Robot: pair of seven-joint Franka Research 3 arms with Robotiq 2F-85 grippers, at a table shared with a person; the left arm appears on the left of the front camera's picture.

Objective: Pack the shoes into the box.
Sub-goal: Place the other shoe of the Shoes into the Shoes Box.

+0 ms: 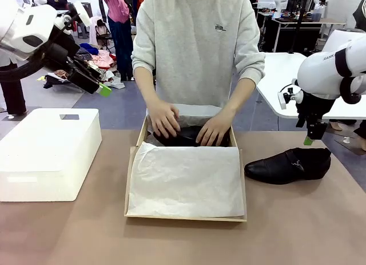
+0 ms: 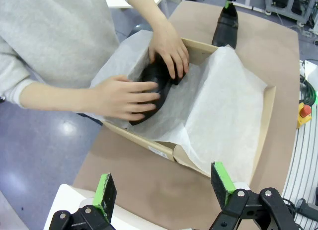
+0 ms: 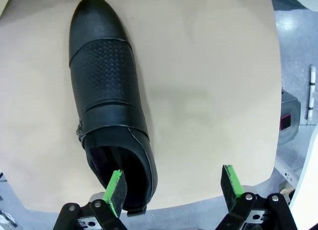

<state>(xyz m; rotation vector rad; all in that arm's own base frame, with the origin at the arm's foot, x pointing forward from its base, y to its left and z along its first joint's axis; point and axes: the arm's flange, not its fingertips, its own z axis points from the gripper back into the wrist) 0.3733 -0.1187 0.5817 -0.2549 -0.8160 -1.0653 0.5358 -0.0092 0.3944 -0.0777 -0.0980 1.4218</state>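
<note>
Your left gripper is gaping wide, holding nothing | your right gripper is gaping wide, empty, shoe heel lying beneath one jaw.

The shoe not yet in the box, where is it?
In the front view the loose shoe lies on the table right of the box, heel beneath the open right gripper.

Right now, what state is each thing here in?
Box: open, lined with paper.
Shoe in box: under both the person's hands.
Other shoe: lying on the table, outside the box.
Left claw: open, empty.
Right claw: open, above other shoe's heel.
</note>
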